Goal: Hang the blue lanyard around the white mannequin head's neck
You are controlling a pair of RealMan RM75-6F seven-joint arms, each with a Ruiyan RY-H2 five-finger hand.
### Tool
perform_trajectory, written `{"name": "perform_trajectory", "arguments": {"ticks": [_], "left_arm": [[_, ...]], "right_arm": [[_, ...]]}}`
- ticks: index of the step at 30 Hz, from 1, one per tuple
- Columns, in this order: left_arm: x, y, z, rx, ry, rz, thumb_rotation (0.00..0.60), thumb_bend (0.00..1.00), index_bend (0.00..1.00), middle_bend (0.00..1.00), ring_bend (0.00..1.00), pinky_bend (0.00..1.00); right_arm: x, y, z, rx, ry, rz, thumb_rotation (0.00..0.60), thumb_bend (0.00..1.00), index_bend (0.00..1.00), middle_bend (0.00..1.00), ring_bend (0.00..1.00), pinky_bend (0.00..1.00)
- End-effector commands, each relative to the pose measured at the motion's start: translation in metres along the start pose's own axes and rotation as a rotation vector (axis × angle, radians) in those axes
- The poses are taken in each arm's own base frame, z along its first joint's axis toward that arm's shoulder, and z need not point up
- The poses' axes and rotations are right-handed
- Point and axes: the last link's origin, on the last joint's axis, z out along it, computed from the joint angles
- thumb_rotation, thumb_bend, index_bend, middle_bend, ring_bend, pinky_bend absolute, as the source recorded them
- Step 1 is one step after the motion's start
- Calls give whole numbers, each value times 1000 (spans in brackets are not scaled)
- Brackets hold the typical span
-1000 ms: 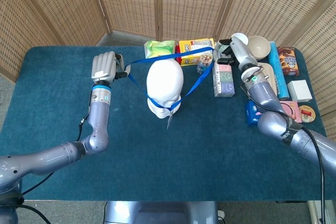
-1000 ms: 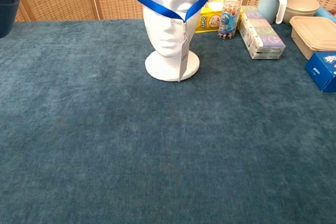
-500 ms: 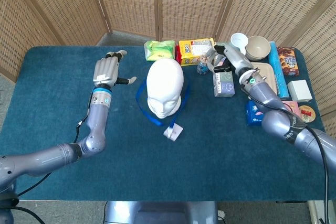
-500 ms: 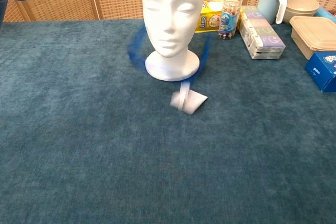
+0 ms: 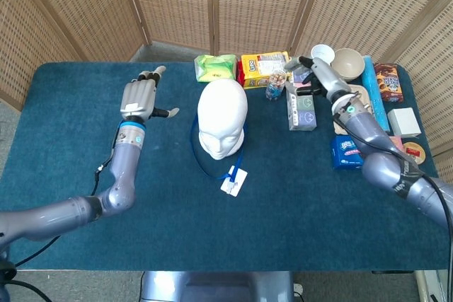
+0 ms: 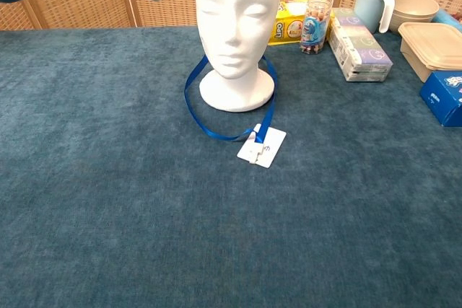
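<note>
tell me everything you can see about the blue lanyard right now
The blue lanyard is a narrow, flat ribbon, apparently fabric, looped around the neck of the white mannequin head. Both sides run down past the round base and meet in front of it on the teal tablecloth. A white card badge is attached at the join, lying flat and slightly askew. The loop sits slack, bulging further on the left hand's side. Neither the left hand nor the right hand touches it.

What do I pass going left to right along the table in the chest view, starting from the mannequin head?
white mannequin head with the blue lanyard looped around its base → yellow box → clear cup of small items → pastel carton → lidded beige container
</note>
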Motion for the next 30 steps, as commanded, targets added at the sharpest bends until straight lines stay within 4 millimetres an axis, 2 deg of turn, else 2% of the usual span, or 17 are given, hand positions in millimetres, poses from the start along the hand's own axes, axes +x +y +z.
{"name": "perform_trajectory", "arguments": {"ticks": [1,10,12,16,21,30], "left_arm": [[9,-25,-21,-6,28,-29,451,111,76,203,136,264],[21,-93,-75,39,-10,-57,451,111,129,203,136,264],[23,-114,-96,65,-21,-61,453,111,135,203,136,264],[26,-144,-131,78,-12,-84,448,112,153,203,138,264],[20,-183,-185,129,-1,-72,449,111,181,203,139,264],[15,-225,-268,215,51,-86,449,111,236,217,158,264]], "right_arm": [[9,9,-17,42,77,34,446,418,322,304,277,319],[6,41,-70,122,169,60,449,415,365,342,306,319],[1,52,-89,127,182,53,451,413,370,344,308,321],[-9,70,-120,122,200,25,453,409,371,348,308,325],[-23,95,-164,86,227,-50,450,407,381,363,312,327],[-42,132,-233,-7,256,-179,452,404,405,382,324,337]]}}
